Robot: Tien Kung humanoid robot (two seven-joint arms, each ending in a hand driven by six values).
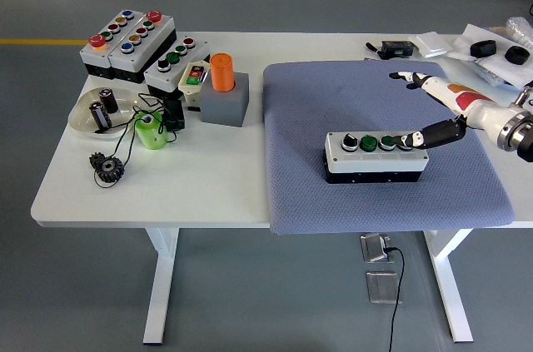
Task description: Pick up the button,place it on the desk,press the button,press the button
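A white-topped button box (375,156) with a black base lies on the blue-grey mat (379,140). It carries a row of black and green buttons. My right hand (425,111) reaches in from the right edge, fingers spread. One black finger (420,136) stretches left and its tip rests on the rightmost button (405,141). The other fingers point away toward the mat's far side and hold nothing. My left arm is not visible.
Left of the mat stand more button boxes (129,40), an orange cylinder in a grey block (223,86), a white bowl (104,108), a green cup (150,130) and black gears (107,167). Bags and small black items (483,51) lie at the back right corner.
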